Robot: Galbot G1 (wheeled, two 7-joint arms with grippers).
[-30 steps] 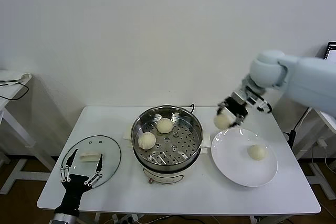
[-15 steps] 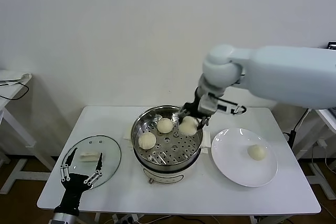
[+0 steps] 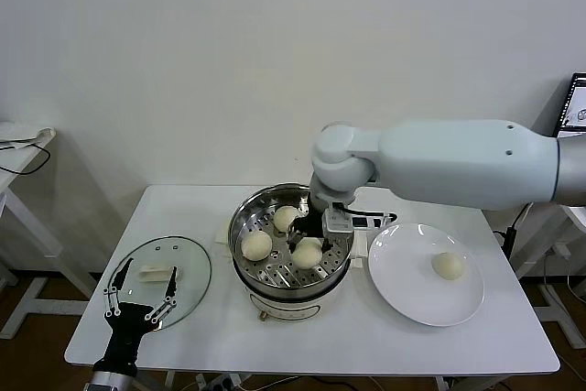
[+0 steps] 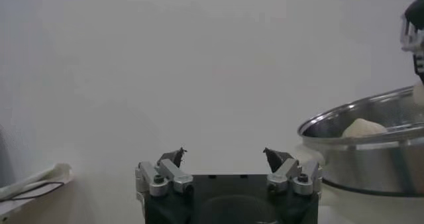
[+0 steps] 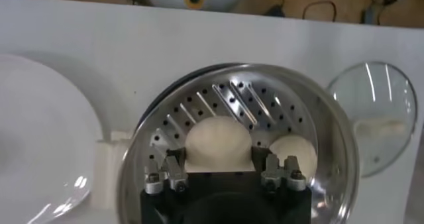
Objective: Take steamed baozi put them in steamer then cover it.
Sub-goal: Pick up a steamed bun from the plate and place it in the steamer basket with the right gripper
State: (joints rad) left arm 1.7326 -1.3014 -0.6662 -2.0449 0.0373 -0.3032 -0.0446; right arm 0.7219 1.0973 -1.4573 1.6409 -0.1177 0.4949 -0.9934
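Head view showed the white table (image 3: 385, 341) bearing everything, with the steamer (image 3: 245, 217) at its centre taken as the landmark; the right arm (image 3: 458, 164) reached across from the steamer's right side, its right gripper (image 3: 309, 244) lowered inside the pot. The white plate (image 3: 403, 295) lay just right of the steamer, with one steamed baozi (image 3: 448, 266) on it. The cover (image 3: 197, 263) lay flat on the table to the steamer's left, near but apart from it; the left gripper (image 3: 142, 304) hovered at the cover's near edge, jaws wide apart and empty, idle.

Inside the steamer, two buns sat on the perforated tray: one at the far side (image 3: 286, 218), one at the left (image 3: 256, 244); a third bun (image 3: 308, 252) lay between the right gripper's fingers (image 5: 173, 172) at the tray's near-right part. In the right wrist view, the jaws stood clamped on that bun (image 5: 217, 138), which appeared to be at or just above the tray; contact with the tray could not be confirmed.

Judgement: the step in hand was placing the third bun. The next move called for releasing it, lifting clear of the rim, and fetching the last bun from the plate; covering remained undone.
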